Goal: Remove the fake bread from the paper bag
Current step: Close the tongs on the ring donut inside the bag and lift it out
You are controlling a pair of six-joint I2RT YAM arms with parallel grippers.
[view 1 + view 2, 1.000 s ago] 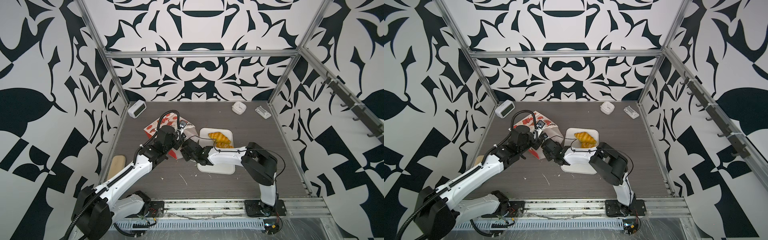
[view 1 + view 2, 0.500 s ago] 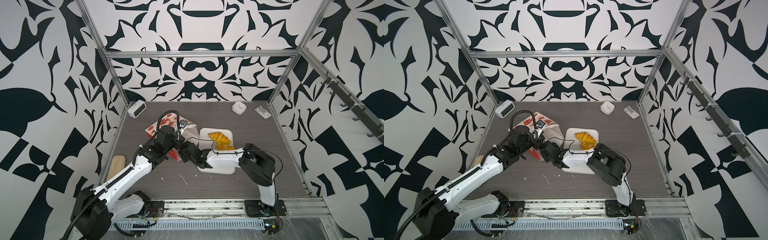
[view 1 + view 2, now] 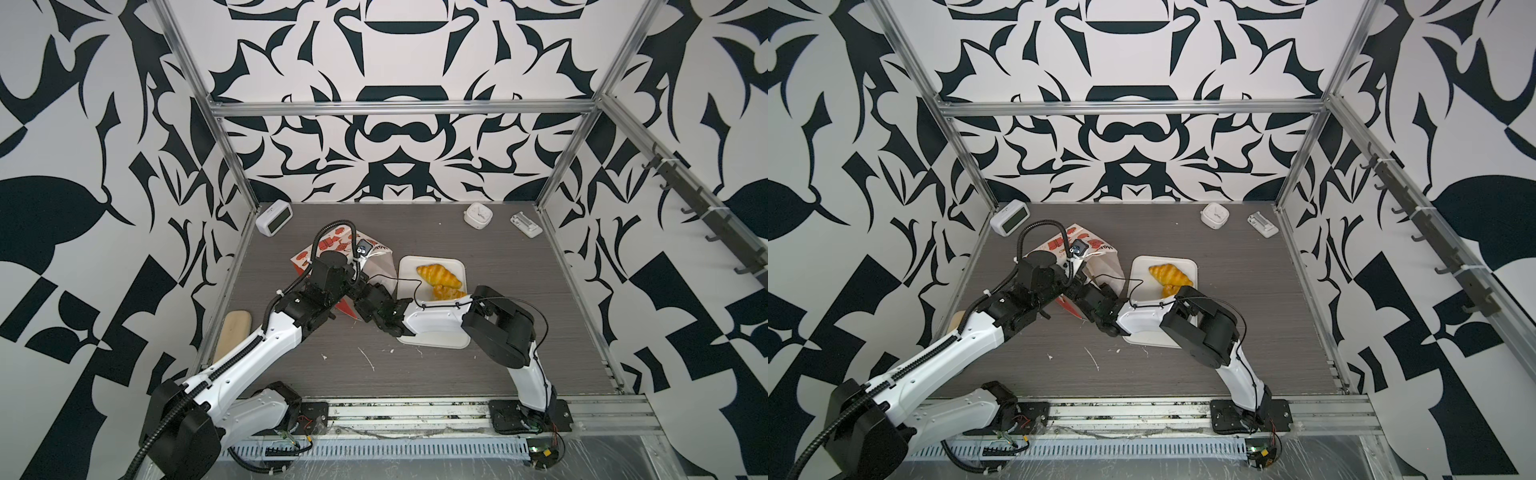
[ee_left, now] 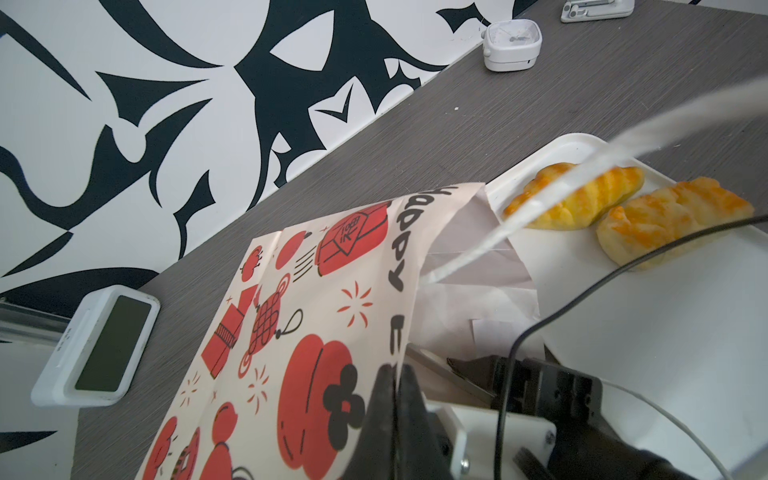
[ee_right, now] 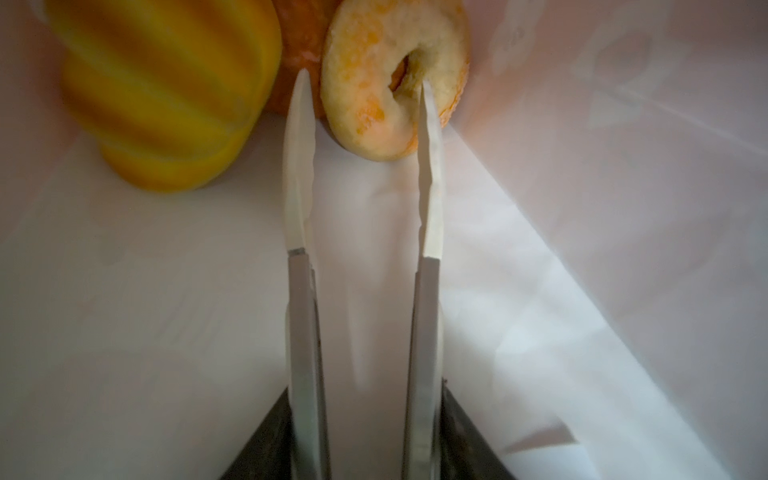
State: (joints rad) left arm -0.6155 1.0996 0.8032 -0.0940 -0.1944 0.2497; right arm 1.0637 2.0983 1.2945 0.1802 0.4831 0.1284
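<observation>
The paper bag (image 3: 380,261) (image 3: 1105,266) lies on its side on the table, red-and-white print up, its mouth toward the white tray (image 3: 409,270). My left gripper (image 4: 394,374) is shut on the bag's upper rim (image 4: 409,291) and holds the mouth up. Inside the bag, my right gripper (image 5: 363,83) stands open, with one fingertip (image 5: 426,95) in the ring doughnut's (image 5: 365,95) hole and the other just outside its rim. A ridged bun (image 5: 166,91) and a darker piece (image 5: 299,41) lie beside the doughnut. A croissant (image 3: 438,274) (image 4: 582,199) and another pastry (image 3: 449,293) (image 4: 673,220) rest on the tray.
A digital clock (image 3: 274,216) stands at the back left, with a small white clock (image 3: 478,215) and a white block (image 3: 525,224) at the back right. A beige pad (image 3: 235,336) lies by the left wall. White crumbs (image 3: 365,357) dot the front of the table.
My right gripper has slid a little further left into the bag and its fingers have narrowed slightly. The left gripper has kept its hold on the rim.
</observation>
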